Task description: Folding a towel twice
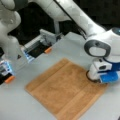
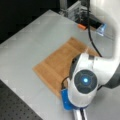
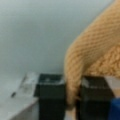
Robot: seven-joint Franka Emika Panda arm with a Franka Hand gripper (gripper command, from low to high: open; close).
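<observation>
One corner of the towel [image 3: 82, 62] sat pinched between the gripper [image 3: 73, 96] fingers [image 3: 50, 95] — the rest lay flat, unfolded, on the table [image 1: 75, 45].

Big pale grey table [image 1: 17, 105] under soft light. Dark black behind. Black board full of little holes [image 2: 15, 105] at a front view's bottom left.

Desk [image 1: 22, 105] bare w/ free room along a front view's bottom and left of the towel [image 1: 65, 90]. Obstacles: arm base [image 1: 11, 42] at left edge, clamp rig [image 1: 41, 42] behind towel, cable [image 2: 91, 37] over towel's far corner. Towel fold sits between gripper [image 3: 72, 97] jaws.
</observation>
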